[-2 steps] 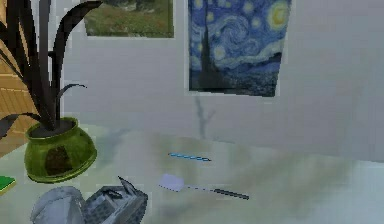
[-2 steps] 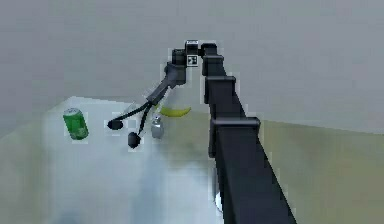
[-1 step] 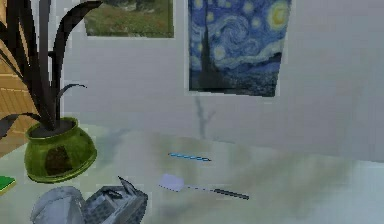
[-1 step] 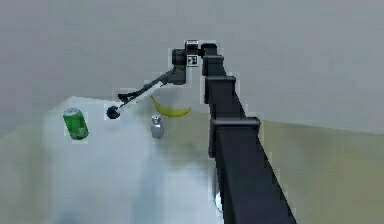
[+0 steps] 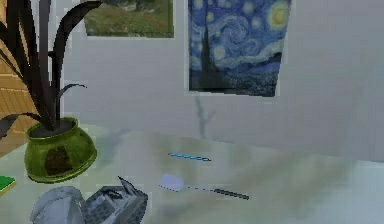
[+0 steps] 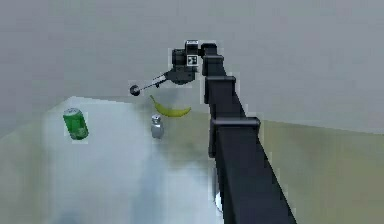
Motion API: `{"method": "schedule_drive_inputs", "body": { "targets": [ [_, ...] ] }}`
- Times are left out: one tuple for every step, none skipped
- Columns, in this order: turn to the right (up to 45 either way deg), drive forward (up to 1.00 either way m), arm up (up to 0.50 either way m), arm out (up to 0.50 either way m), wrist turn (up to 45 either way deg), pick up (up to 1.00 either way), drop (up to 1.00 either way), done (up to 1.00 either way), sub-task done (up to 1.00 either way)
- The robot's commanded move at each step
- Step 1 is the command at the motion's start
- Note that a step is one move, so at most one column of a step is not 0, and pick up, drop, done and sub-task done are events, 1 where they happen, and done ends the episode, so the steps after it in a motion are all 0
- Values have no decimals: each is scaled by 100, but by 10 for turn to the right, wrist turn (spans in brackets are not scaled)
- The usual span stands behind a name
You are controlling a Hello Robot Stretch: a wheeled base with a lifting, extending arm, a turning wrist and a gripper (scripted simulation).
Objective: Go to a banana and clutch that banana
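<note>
gripper [image 6: 140, 88]: close to banana [image 6: 171, 109]; can't tell if holding anything
banana: lying on table [image 6: 110, 165]
nearby: green can [image 6: 75, 123], maybe a shaker [image 6: 157, 125]

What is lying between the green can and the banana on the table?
In the arm side view: bare tabletop, then a small grey container just before the banana.

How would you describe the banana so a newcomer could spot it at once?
In the arm side view, find the pale table and follow the dark arm to its far end. The banana lies on the tabletop there: curved and yellow, unlike the green can and small grey jar nearby.
</note>
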Motion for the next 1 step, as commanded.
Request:
{"method": "schedule_drive_inputs", "body": {
  "targets": [
    [0, 0, 0, 0, 390, 0, 0, 0, 0]
  ]
}}
